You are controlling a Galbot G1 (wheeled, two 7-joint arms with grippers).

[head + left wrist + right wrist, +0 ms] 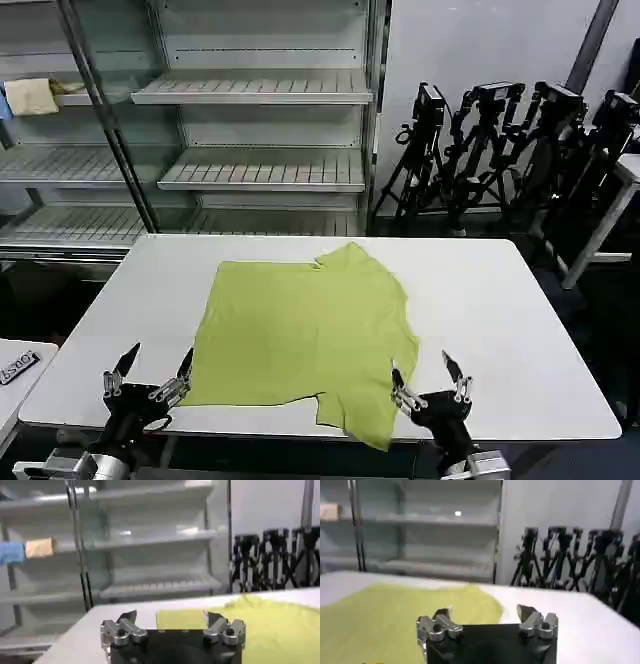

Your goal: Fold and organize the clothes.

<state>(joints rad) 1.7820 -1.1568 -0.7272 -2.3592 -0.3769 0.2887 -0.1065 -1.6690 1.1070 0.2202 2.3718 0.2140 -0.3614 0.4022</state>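
Left gripper (148, 366) and right gripper (428, 379): both spread wide, empty, flanking the T-shirt's (300, 330) near side on the white table (500, 300); advise pinching both hem corners evenly before folding.

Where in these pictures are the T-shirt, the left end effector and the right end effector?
T-shirt (300, 335), head view, middle of its flat body.
Left end effector (148, 373), head view, midway between its open fingertips.
Right end effector (424, 373), head view, midway between its open fingertips.
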